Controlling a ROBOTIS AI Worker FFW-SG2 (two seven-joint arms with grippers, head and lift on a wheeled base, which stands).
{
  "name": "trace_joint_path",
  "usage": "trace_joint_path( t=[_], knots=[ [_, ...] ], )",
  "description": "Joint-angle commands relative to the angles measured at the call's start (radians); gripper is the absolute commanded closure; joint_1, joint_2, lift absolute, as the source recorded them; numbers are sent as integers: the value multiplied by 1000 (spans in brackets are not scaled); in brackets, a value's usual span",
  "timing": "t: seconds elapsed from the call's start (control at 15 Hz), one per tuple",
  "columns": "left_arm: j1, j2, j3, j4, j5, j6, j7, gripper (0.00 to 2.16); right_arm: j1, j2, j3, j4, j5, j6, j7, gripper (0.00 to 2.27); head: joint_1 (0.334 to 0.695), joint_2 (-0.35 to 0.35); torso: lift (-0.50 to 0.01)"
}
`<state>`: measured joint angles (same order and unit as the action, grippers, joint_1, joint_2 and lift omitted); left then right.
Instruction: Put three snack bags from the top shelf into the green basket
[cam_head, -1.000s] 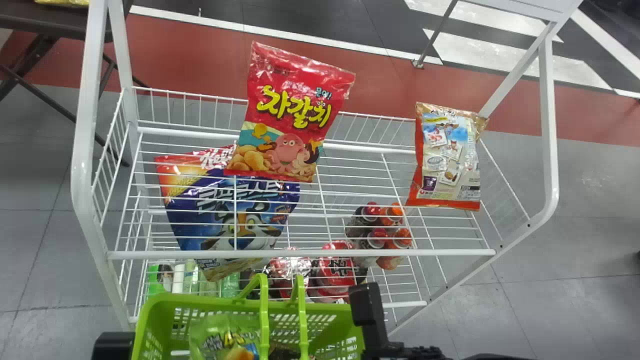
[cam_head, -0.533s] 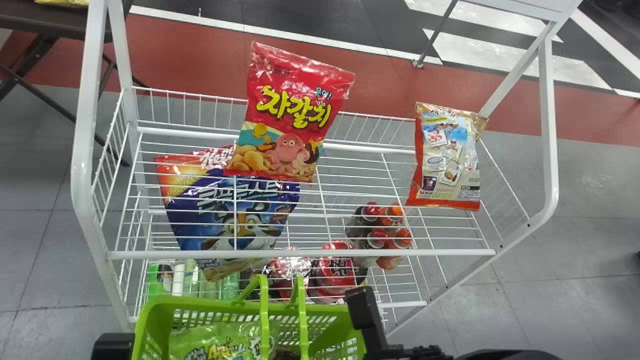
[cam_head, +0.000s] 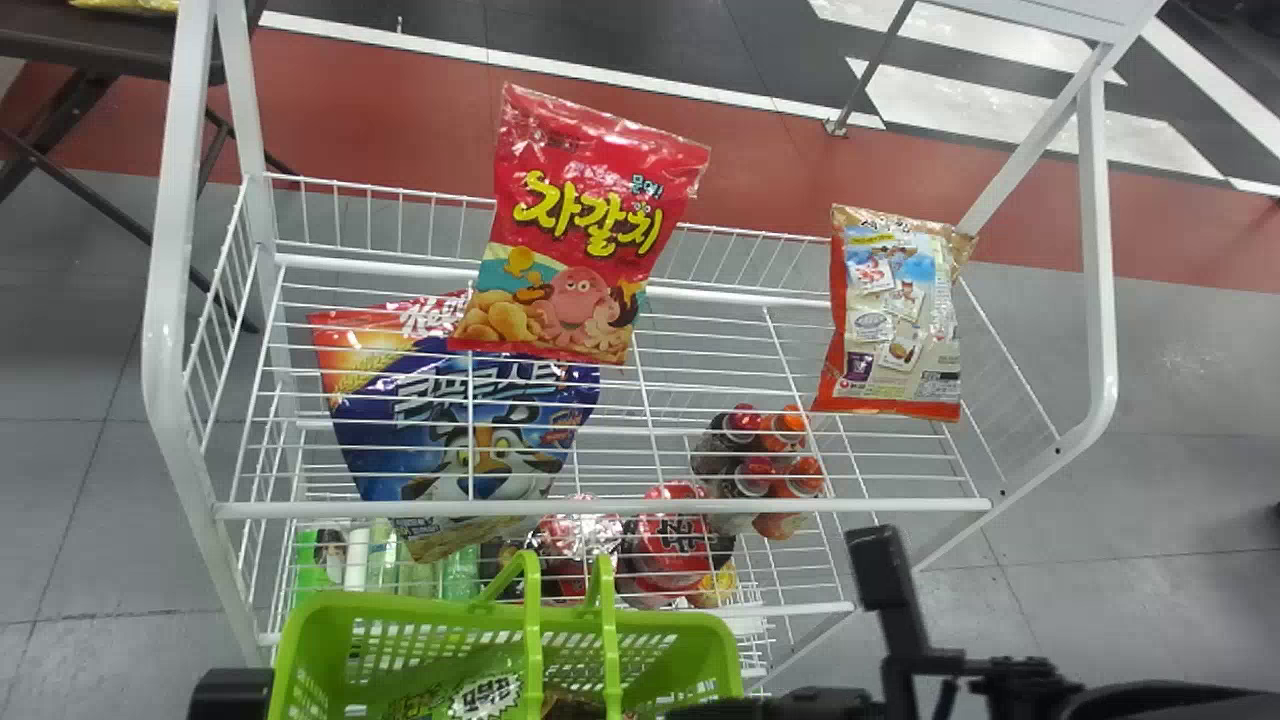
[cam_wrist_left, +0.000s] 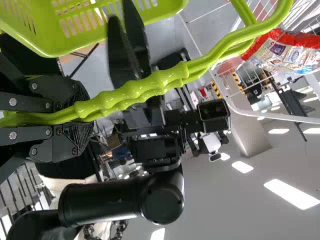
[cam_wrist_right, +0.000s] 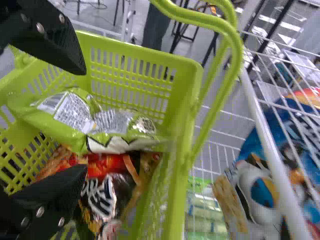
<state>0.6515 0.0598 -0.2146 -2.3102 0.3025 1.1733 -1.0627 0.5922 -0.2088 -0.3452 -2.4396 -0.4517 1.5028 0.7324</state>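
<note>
At the head view's bottom, dark parts of my right gripper (cam_head: 880, 570) and left gripper (cam_head: 230, 692) flank the green basket (cam_head: 660, 625). The left wrist view has my left gripper (cam_wrist_left: 82, 120) shut on the basket's handles (cam_wrist_left: 165, 80). My right gripper (cam_wrist_right: 84, 122) is spread wide over the basket, fingers apart. Below it, a green snack bag (cam_wrist_right: 60, 117) lies inside, above a red and black bag (cam_wrist_right: 102, 182). The white rack's top shelf (cam_head: 600, 508) holds a red snack bag (cam_head: 590, 230) on the left and an orange bag (cam_head: 890, 310), back side showing, on the right.
Beneath the top shelf's wires are a blue cereal bag (cam_head: 480, 420), capped bottles (cam_head: 770, 450) and red packages (cam_head: 675, 540). White posts (cam_head: 180, 250) frame the rack's sides. A dark table (cam_head: 90, 40) stands at the back left.
The right arm's dark part has shifted right in the head view. The green bag has sunk lower into the basket. The bags on the top shelf and the left gripper look unmoved.
</note>
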Motion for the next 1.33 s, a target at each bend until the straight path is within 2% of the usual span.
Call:
trace_joint_path(
  t=[0.0, 0.33, 0.47, 0.6, 0.67, 0.8, 1.0, 1.13, 1.27],
  knots=[
    [2, -2, 0, 2, 0, -5, 1, 1598, 8, 20, -97, -38, -15, -117, 7, 97, 695, -350, -47],
    [5, -2, -9, 2, -6, -8, 1, 1598, -29, 45, -275, -78, -87, -399, -10, 130, 695, -350, -47],
    [7, 0, -9, 0, -6, -8, 1, 1598, -61, 55, -299, -59, -68, -543, -39, 130, 695, -350, -47],
    [7, 0, -20, 0, -17, -8, 1, 1598, -123, 49, -299, 7, -18, -654, -71, 130, 695, -350, -47],
    [8, 0, -23, -2, -17, -5, 3, 1598, -153, 45, -290, 65, 5, -746, -88, 130, 695, -350, -47],
    [13, 2, -23, -3, -19, -5, 0, 1598, -175, 23, -244, 159, 67, -973, -195, 127, 695, -350, -47],
    [20, 2, -22, -11, -19, -5, 0, 1598, -241, -24, -199, 272, 130, -1025, -312, 127, 695, -350, -47],
    [25, 2, -22, -14, -22, -5, 0, 1598, -299, -58, -175, 376, 159, -1028, -329, 127, 695, -350, -47],
    [25, 2, -22, -18, -22, -2, 1, 1598, -319, -66, -158, 435, 171, -1034, -363, 127, 695, -350, -47]
  ],
)
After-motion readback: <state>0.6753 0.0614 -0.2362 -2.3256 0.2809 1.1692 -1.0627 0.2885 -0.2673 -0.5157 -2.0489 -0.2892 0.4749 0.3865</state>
